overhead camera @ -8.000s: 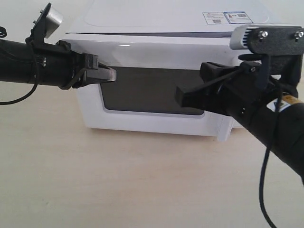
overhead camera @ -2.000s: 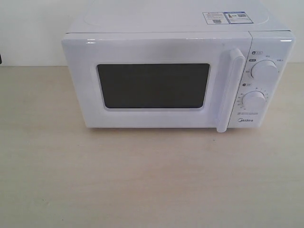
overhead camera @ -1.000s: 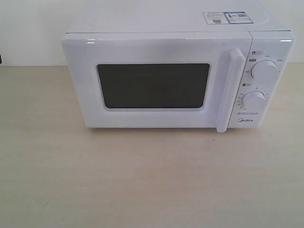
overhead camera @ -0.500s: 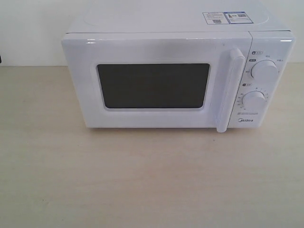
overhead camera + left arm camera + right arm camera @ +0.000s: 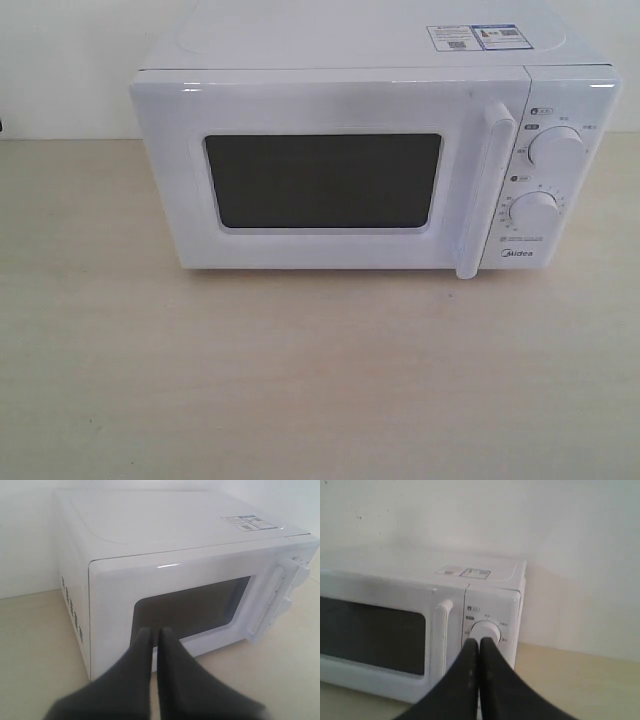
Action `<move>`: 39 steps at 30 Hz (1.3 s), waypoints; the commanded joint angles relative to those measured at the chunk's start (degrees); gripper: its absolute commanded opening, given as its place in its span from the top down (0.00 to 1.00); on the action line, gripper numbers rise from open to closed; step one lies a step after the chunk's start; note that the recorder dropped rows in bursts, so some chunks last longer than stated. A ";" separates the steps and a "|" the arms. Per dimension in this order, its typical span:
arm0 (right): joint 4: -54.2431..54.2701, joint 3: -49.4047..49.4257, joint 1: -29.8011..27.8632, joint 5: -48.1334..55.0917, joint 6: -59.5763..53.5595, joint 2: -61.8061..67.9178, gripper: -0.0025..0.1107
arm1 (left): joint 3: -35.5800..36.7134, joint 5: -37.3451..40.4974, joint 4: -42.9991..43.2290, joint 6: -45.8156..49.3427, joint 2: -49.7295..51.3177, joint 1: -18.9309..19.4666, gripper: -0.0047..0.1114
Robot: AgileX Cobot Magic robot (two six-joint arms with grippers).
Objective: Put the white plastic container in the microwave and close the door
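As exterior view shows, microwave (image 5: 380, 45) sits on desk (image 5: 300, 380), door (image 5: 330, 105) flush shut, handle (image 5: 483, 190) at 3 o'clock of window (image 5: 322, 180); no claw in sight. Container nowhere visible; dark window hides inside, so likely within, unconfirmed.
Left wrist view: left claw (image 5: 151, 632) pinched together, empty, clear of door.
Right wrist view: right claw (image 5: 479, 642) likewise closed, empty, facing dial (image 5: 485, 629).
Task looks done; nothing left.
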 commanded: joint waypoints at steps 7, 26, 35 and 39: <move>-0.22 7.35 -0.24 -0.04 6.79 -0.40 0.98 | 0.24 -0.60 -0.18 -0.46 -0.40 -0.15 0.92; -0.64 9.69 -2.54 3.99 6.79 -0.40 0.98 | 0.24 -0.60 -0.18 -0.46 -0.40 -0.15 0.92; -0.52 9.69 -15.57 7.57 6.79 -0.40 0.98 | 0.24 -0.68 -0.18 -0.46 -0.40 -0.15 0.92; -0.52 9.69 -15.57 8.30 6.79 -0.40 0.98 | 0.24 -0.68 -0.18 -0.46 -0.40 -0.15 0.92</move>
